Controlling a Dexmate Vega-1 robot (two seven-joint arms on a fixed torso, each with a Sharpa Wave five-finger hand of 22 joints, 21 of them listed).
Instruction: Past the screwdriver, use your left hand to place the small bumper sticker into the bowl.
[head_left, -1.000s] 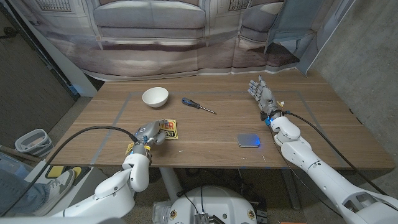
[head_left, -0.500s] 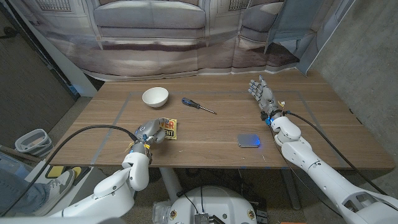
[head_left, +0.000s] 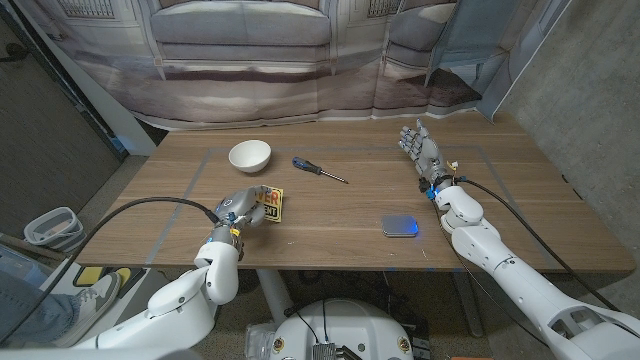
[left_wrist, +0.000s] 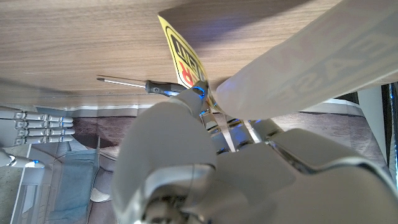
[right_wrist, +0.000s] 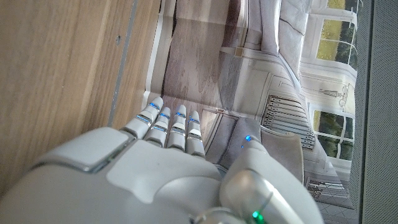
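Note:
My left hand (head_left: 240, 207) pinches the small yellow bumper sticker (head_left: 270, 205) by its near edge at the table's front left. The left wrist view shows the sticker (left_wrist: 184, 57) held between the fingertips (left_wrist: 198, 93) and tilted off the wood. A white bowl (head_left: 250, 155) stands further back, a little left of the hand. The screwdriver (head_left: 318, 168) with its dark blue handle lies to the right of the bowl, and it also appears beyond the sticker as the screwdriver (left_wrist: 152, 86). At the far right my right hand (head_left: 421, 151) is open, fingers straight and holding nothing.
A small blue-grey case (head_left: 400, 226) lies near the front edge, right of centre. Thin tape lines (head_left: 196, 181) mark the wooden table (head_left: 340, 215). A wastebasket (head_left: 52, 228) stands on the floor to the left.
My left hand has moved a little away from me toward the bowl, taking the sticker with it; the sticker now tilts up more. The right hand has not moved.

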